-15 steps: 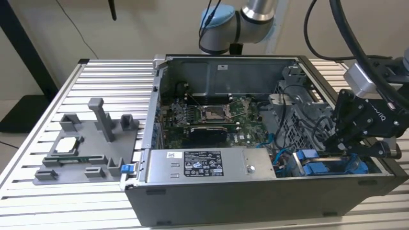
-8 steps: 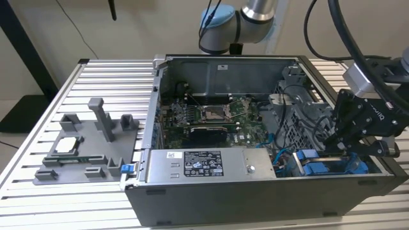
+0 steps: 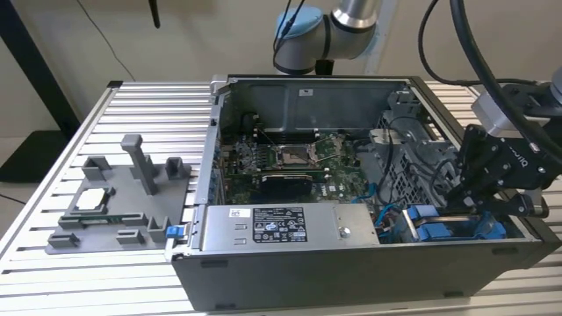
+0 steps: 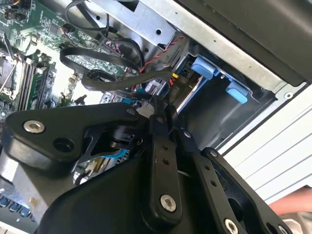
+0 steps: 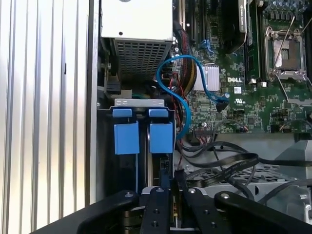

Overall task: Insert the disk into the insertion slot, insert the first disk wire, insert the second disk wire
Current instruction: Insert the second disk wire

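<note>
My black gripper [image 3: 459,205] reaches down into the grey drive cage at the corner of the open computer case on the exterior view's right. The insertion slot [image 5: 161,163] lies below two blue plastic tabs [image 5: 161,137]. The disk [image 4: 188,94] shows as a silver-grey face inside that bay, beside its blue carrier [image 4: 203,68]. In both wrist views the fingers [image 5: 163,181] stand close together at the disk's end. A flat black disk wire [image 5: 229,165] runs right up to the fingertips [image 4: 157,111], and the gripper looks shut on its plug.
A grey labelled power-supply box [image 3: 290,227] sits beside the cage. The motherboard [image 3: 294,155] with its CPU socket fills the case floor. A loose blue cable [image 5: 181,87] and black cables [image 4: 97,53] loop near the cage. A grey parts fixture [image 3: 123,197] stands on the slatted table [image 3: 88,125].
</note>
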Tool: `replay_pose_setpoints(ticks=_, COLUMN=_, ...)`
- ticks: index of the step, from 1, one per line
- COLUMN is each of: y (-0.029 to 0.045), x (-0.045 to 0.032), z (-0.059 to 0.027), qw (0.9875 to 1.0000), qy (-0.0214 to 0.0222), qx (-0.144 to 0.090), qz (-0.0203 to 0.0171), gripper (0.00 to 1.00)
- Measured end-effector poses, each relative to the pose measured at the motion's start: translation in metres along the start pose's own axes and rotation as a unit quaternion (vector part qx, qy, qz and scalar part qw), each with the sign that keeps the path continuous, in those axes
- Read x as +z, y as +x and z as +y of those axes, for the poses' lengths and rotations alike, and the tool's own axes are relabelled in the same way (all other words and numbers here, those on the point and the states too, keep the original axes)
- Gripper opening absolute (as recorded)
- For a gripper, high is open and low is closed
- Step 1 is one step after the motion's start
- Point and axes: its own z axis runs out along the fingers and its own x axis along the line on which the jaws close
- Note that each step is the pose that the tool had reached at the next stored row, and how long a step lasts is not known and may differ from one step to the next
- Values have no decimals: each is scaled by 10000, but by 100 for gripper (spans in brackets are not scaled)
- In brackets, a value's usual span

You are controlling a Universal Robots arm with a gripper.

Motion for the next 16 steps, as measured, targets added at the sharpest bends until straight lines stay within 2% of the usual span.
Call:
replay_pose_setpoints(ticks=8, y=5, x=38, z=-9, qw=10000, qy=-4, qx=-1, qz=1, gripper=0)
replay_pose_setpoints(ticks=9, y=2, x=35, z=-10, qw=10000, qy=-3, qx=-3, qz=-9, gripper=100)
replay_pose_setpoints(ticks=10, y=-2, x=7, z=-7, qw=10000, qy=-3, qx=-5, qz=-19, gripper=100)
replay_pose_setpoints(ticks=12, y=-15, x=-96, z=9, qw=10000, qy=-4, qx=-3, qz=-2, gripper=100)
replay_pose_setpoints(ticks=16, y=-40, x=-274, z=37, qw=10000, qy=-4, qx=-1, qz=-4, gripper=100)
